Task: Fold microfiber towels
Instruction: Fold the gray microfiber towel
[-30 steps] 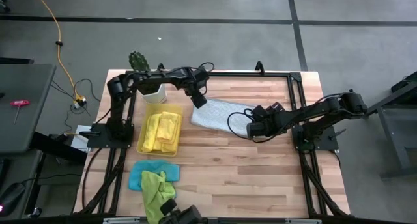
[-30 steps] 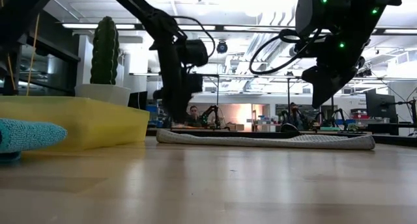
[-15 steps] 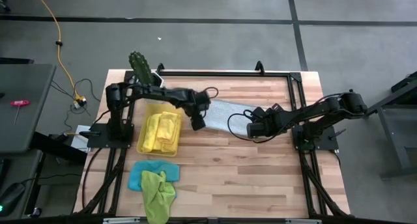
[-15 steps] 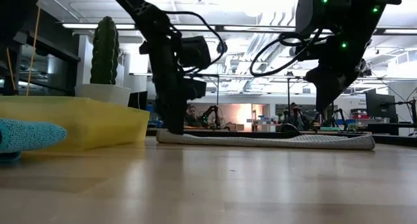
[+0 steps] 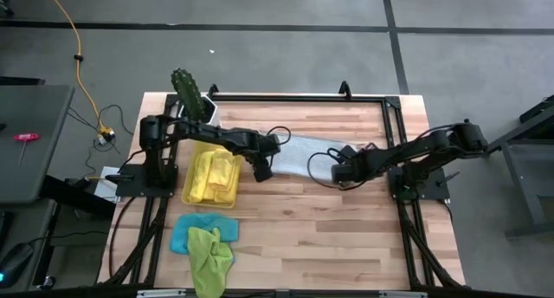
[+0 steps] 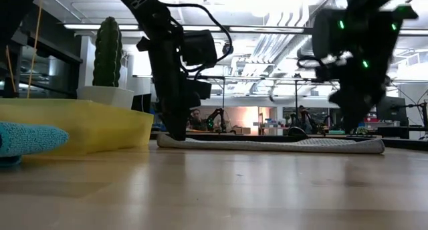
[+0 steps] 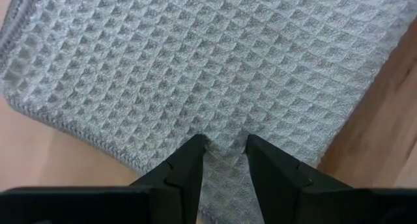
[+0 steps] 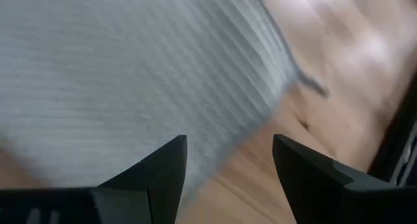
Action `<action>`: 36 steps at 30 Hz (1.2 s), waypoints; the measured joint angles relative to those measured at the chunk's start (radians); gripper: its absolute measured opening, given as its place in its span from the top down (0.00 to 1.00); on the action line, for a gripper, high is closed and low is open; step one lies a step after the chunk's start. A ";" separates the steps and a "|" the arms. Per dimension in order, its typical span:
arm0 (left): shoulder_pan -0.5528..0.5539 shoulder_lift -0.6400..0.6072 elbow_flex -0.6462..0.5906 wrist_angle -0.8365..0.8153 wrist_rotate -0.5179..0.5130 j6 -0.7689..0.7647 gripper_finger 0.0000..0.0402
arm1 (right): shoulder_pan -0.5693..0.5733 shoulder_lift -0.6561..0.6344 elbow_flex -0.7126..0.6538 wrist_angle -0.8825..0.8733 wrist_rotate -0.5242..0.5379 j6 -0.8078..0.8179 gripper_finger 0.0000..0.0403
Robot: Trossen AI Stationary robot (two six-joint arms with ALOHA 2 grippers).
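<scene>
The grey towel (image 5: 299, 152) lies flat on the bench (image 5: 346, 229), toward its far side between the two arms; in the low view it (image 6: 274, 144) is a thin strip, so we judge it not yet folded, or at most folded once. Just left of it, the yellow tray (image 5: 192, 192) holds yellow towels (image 5: 216, 173) that look folded and stacked, which we read as finished work. Nearer the front edge the light blue towel (image 5: 182, 236) and the lime green towel (image 5: 206, 253) lie crumpled together, so at least these and the grey one remain. Our left hand (image 5: 260, 170) is down at the grey towel's near left corner, arm stretched low across the tray; its wrist view shows the fingers (image 7: 186, 175) narrowed onto the waffle weave with a small pucker of cloth between them, though we cannot tell whether they have it firmly. Our right hand (image 5: 339, 171) is at the towel's right end, fingers (image 8: 163, 172) partly open above the cloth, holding nothing. A potted cactus (image 5: 183, 88) stands behind the tray.
</scene>
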 joint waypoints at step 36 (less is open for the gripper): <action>-0.044 0.009 0.066 -0.124 -0.004 0.001 0.72 | -0.354 0.005 -0.113 0.237 -0.011 -0.109 0.45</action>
